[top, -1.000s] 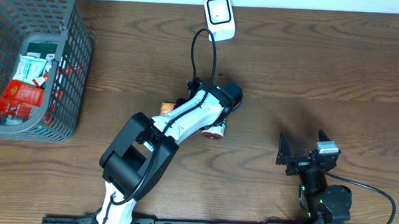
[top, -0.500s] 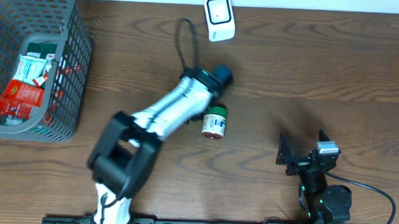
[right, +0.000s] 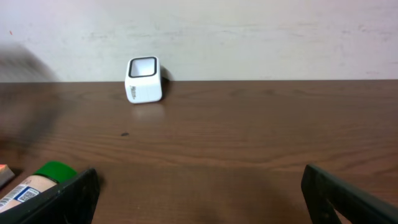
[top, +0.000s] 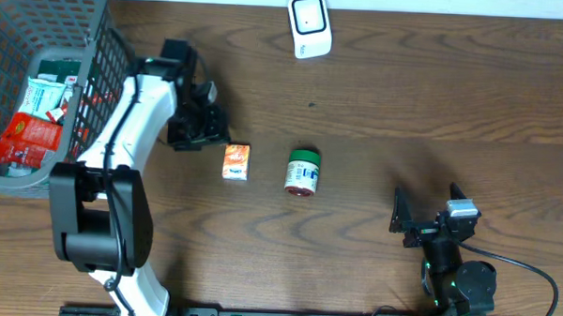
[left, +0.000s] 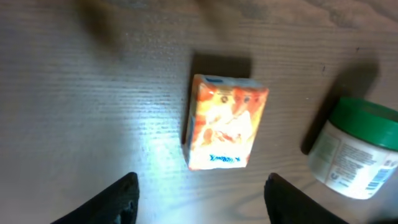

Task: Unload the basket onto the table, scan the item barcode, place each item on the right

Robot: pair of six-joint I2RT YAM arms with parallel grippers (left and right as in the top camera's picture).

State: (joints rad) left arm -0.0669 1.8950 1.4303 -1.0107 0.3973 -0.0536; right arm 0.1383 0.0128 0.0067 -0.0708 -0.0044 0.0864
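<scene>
**A:** What do we see on the brown wooden table [top: 434,98]?

**B:** Near the middle we see a small orange cardboard carton [top: 235,162] lying flat. Just to its right, without touching it, a white plastic jar with a green lid [top: 303,172] lies on its side, its lid pointing to the far edge. A small white box-shaped scanner [top: 309,26] stands at that far edge, well apart from both.

**A:** And where do we find the left gripper [top: 196,127]?

**B:** It hangs between the carton and a grey plastic mesh basket [top: 46,183] at the far left, which holds red and white packets [top: 29,130]. From the left wrist camera we look down on the carton [left: 225,122] and on the jar [left: 357,149] at the right edge, with a barcode on the jar's label. The left gripper [left: 200,193] has its two dark fingers [left: 121,196] spread apart, nothing between them, short of the carton.

**A:** And the right gripper [top: 420,219]?

**B:** We see it low at the near right, well apart from the jar. Its wrist view faces the scanner [right: 143,79], with the right gripper [right: 199,205] spread wide and empty.
</scene>
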